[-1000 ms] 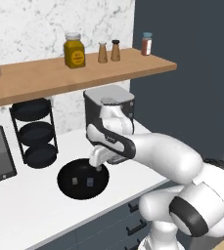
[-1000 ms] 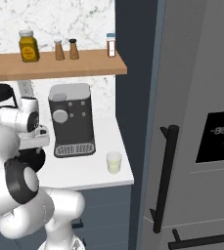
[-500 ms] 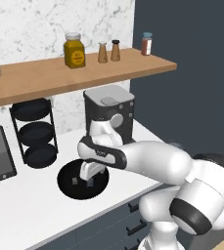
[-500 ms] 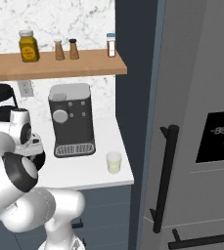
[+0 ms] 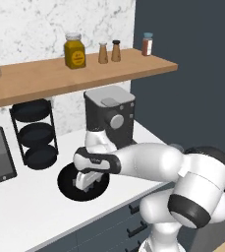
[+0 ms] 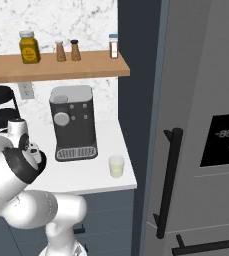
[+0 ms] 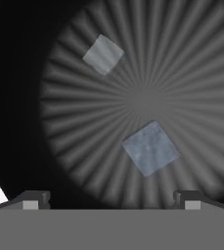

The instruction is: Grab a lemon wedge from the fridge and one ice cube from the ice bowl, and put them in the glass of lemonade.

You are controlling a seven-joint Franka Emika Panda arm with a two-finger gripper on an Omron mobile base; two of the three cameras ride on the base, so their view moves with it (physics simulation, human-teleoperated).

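The gripper (image 5: 84,183) hangs low over the ice bowl (image 5: 65,182), and its two fingers (image 7: 35,199) stand wide apart with nothing between them. The bowl is black and round and sits on the white counter (image 5: 30,216), near the front edge, in front of the black tiered rack (image 5: 34,133) and left of the coffee machine (image 5: 110,118). From the hand, two ice cubes lie on the ribbed bowl floor: one cube (image 7: 150,148) near the fingers and another cube (image 7: 103,54) farther off. The glass of lemonade (image 6: 116,166) stands on the counter, right of the coffee machine, near the fridge (image 6: 206,125). The fridge door is shut, with a long black handle (image 6: 167,185). Jars stand on the wooden shelf (image 5: 84,74) above
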